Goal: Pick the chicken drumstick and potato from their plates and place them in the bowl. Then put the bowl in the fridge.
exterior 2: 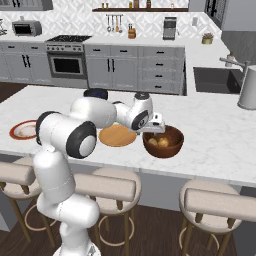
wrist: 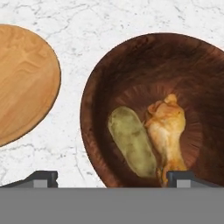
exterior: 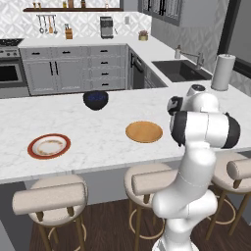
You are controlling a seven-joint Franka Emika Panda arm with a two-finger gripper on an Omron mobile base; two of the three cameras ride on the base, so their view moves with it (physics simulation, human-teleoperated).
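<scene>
- Reddish-brown bowl sat on the bench beside the orange-tan plate, potato and chicken drumstick inside.
- My jaws hung wide open, empty; gripping the rim carelessly could have tipped it.

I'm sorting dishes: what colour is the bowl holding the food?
Reddish-brown with a wood-like grain, the bowl shows best in the hand view.

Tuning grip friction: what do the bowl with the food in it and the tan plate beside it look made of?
Bowl: looks like dark-stained wood, slightly glossy; reddish-brown with grain streaks on the inner wall. Tan plate: looks like light unfinished or matte wood; orange-tan with visible grain lines, no shine. Both are rendered, so texture is the only evidence.
</scene>
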